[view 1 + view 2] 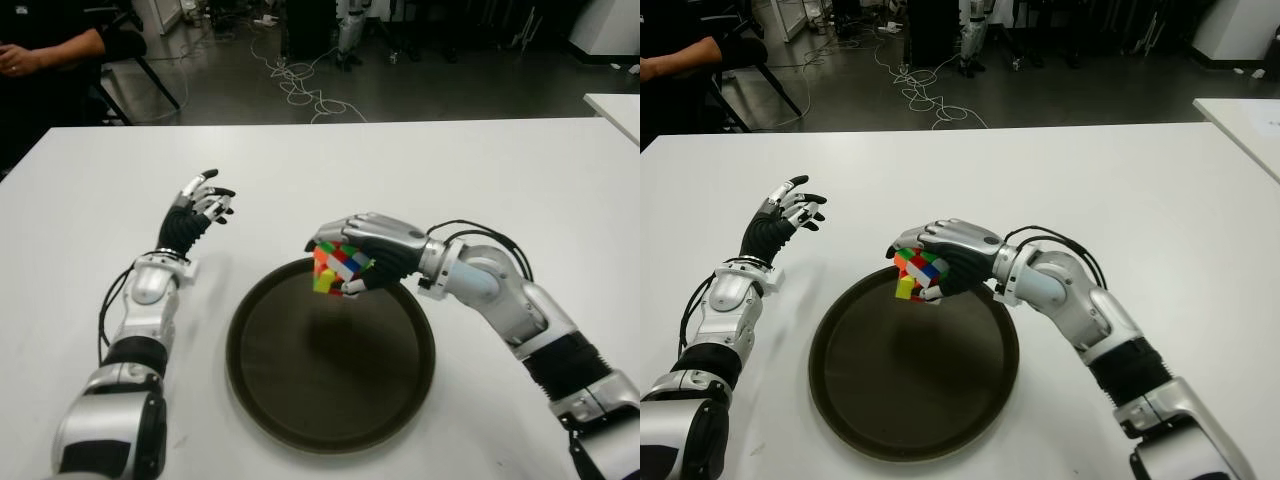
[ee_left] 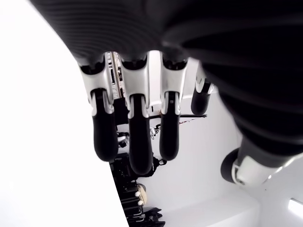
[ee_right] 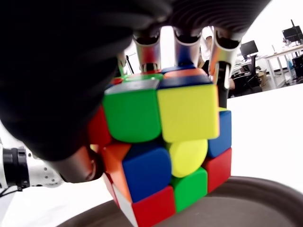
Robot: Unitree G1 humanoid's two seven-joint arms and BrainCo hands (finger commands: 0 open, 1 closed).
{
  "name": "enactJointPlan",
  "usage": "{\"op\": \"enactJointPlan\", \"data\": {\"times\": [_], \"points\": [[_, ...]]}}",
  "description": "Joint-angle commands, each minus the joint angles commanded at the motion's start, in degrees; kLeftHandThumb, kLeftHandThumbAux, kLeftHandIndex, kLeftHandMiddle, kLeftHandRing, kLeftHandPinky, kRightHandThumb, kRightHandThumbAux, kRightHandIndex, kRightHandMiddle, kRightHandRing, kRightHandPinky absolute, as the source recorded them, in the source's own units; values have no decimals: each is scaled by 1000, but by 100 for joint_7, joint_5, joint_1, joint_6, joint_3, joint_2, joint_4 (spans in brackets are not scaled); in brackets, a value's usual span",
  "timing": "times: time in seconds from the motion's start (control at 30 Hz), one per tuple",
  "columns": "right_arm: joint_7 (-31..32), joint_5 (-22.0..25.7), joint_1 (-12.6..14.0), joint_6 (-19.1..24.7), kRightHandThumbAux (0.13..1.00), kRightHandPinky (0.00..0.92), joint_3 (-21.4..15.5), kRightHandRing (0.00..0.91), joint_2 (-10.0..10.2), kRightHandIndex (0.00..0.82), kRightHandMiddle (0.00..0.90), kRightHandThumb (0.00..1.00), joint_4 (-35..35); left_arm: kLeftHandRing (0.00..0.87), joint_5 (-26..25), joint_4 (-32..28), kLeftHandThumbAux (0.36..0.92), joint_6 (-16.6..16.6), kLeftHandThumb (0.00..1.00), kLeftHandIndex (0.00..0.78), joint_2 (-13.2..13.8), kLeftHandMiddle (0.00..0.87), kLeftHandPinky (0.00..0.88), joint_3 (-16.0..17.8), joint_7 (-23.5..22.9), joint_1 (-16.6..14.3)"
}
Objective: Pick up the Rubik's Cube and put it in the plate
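The cube [image 1: 335,268] was held in the right hand [image 1: 362,255], whose fingers were curled over its top and sides, with the thumb pressed against the near face. In the right wrist view the cube [image 3: 163,151] was seen gripped between fingers and palm, its lower corner hanging just above the dark rim of the plate [image 3: 246,203]. It was carried over the far edge of the plate [image 1: 330,400], not yet touching the plate's floor as far as could be judged; a faint shadow was cast on the dark surface beneath it.

The left hand [image 1: 200,208] was shown raised above the white table [image 1: 480,170], to the left of the plate and well apart from it, with its fingers spread and nothing held.

The picking-up part of the task appeared to be done. What was left was for the cube to be brought further toward the middle of the plate, lowered until it rested there, and let go. A person's arm [image 1: 50,50] was visible beyond the table's far left corner.
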Motion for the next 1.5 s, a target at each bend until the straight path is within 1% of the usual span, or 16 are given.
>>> {"op": "enactJointPlan", "data": {"times": [0.13,0.33,0.63,0.8,1.0,1.13,1.27,1.37,1.5], "points": [[-158,-125,-12,-135,740,648,55,684,80,423,677,678,265,423,18,-19,575,-1,94,126,-6,344,447,-14,23,8],[-203,-356,-59,-121,739,630,132,671,69,423,670,678,401,434,22,-40,563,-8,94,127,-16,349,456,-20,29,20],[-353,-574,-56,-86,739,654,147,682,119,423,678,679,494,430,-14,-59,569,-46,109,134,-34,349,456,-5,-12,36],[-580,-733,-71,-170,739,637,168,671,125,422,667,678,588,437,-33,-82,574,-27,121,131,-49,356,459,4,-12,39],[-803,-824,-90,-321,740,626,177,656,130,422,652,678,700,441,-21,-106,581,-8,101,128,-47,357,458,-12,23,45],[-1108,-859,-57,-460,739,633,135,654,191,422,644,680,780,440,-5,-112,585,39,97,128,-41,358,459,-22,48,40],[-1451,-909,-11,-609,737,623,119,633,265,422,614,681,826,440,11,-141,575,55,94,128,-25,357,455,-30,72,52],[-1593,-947,6,-673,736,604,138,615,287,422,595,682,831,440,39,-150,571,51,93,127,-13,356,454,-46,97,54],[-1699,-994,12,-744,736,619,169,622,295,422,598,683,845,436,74,-162,570,41,95,127,4,350,451,-69,127,53]]}}
